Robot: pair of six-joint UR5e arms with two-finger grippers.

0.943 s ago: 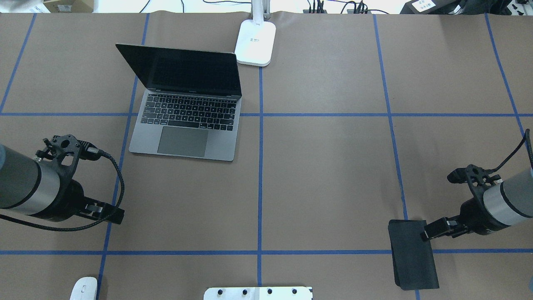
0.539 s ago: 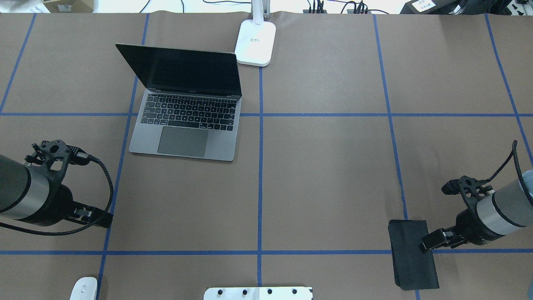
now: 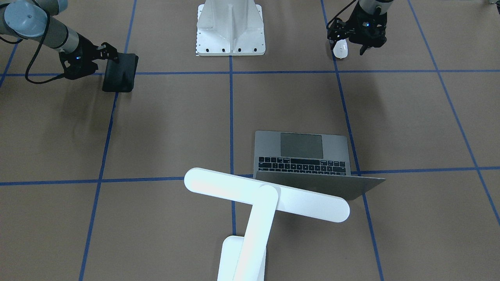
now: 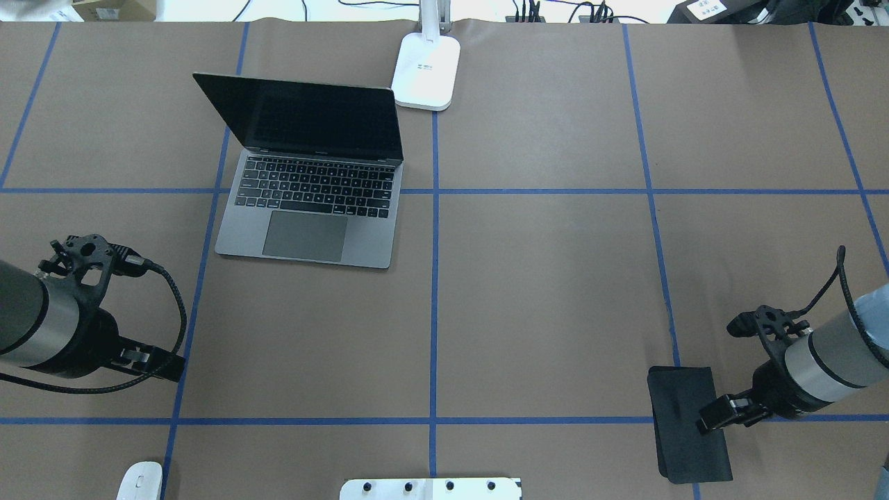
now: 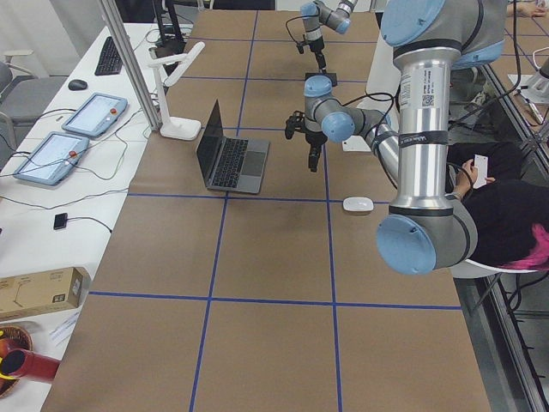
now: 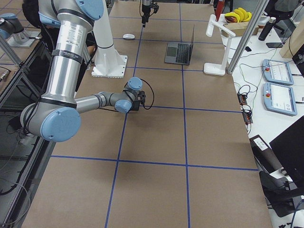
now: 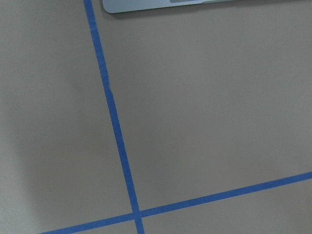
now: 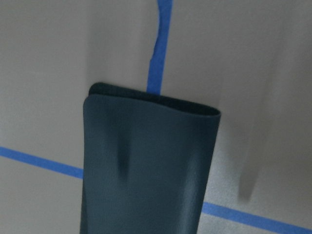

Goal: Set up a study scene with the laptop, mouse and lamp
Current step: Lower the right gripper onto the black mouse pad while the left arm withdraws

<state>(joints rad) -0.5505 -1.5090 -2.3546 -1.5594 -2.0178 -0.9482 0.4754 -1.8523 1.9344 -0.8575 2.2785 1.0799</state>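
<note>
The grey laptop (image 4: 305,201) stands open at the far left, its screen dark. The white lamp (image 4: 426,73) has its base at the far middle; its bar head (image 3: 265,195) reaches over the laptop's lid. The white mouse (image 4: 139,480) lies at the near left edge. My left gripper (image 4: 173,368) is wide open and empty, above the table between laptop and mouse. My right gripper (image 4: 705,422) is nearly wide open and empty, just over the black pad (image 4: 677,410). The left wrist view shows only the laptop's front edge (image 7: 195,5).
The white bolted pedestal (image 4: 430,488) stands at the near middle. The black pad fills the lower middle of the right wrist view (image 8: 146,165). Blue tape lines (image 4: 434,278) cross the brown table. Tablets and cables lie beyond the far edge.
My left arm has drawn back toward the near left. My right gripper has moved toward the near edge, along the black pad. The laptop, lamp, mouse and pad have not moved.
</note>
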